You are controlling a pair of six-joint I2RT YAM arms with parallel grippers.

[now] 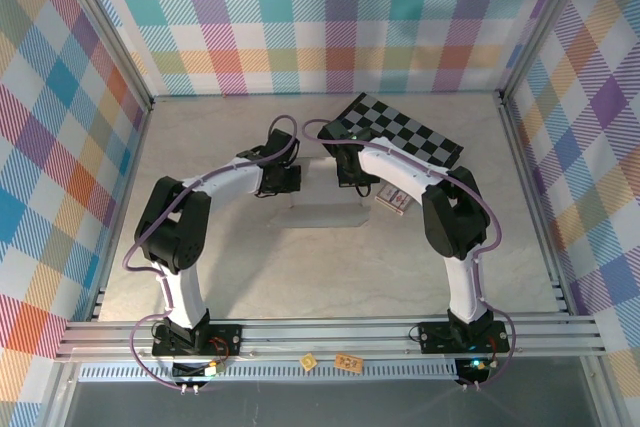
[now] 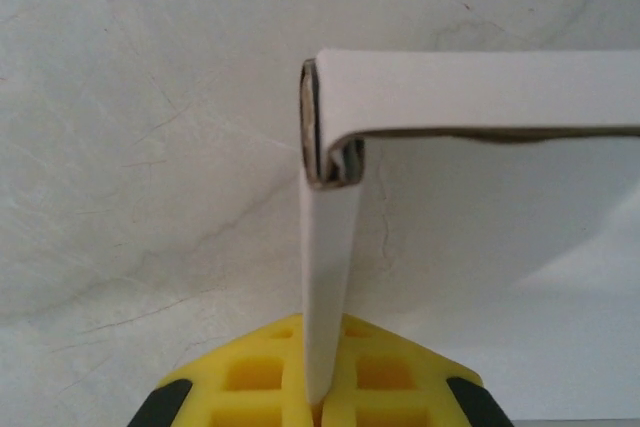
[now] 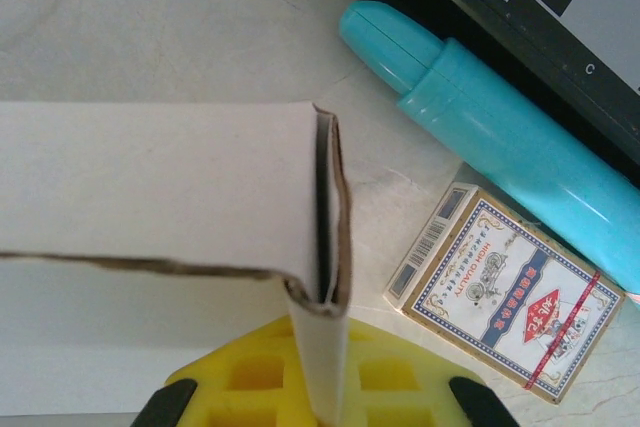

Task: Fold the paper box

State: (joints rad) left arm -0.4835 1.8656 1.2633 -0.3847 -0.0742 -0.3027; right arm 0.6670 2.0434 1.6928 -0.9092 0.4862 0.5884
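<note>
Centrally, the paper box (image 1: 320, 212) sat on the bench (image 1: 300, 282), between the two arms and toward the far side. My left end effector (image 2: 322, 409) was clamped on its left end wall, and my right end effector (image 3: 325, 409) was pinched tight on its right end wall. Just right of the box lay a patterned card packet (image 3: 505, 292), with a teal marker (image 3: 500, 137) beyond it and the checkered board (image 1: 400, 127) farther off.
</note>
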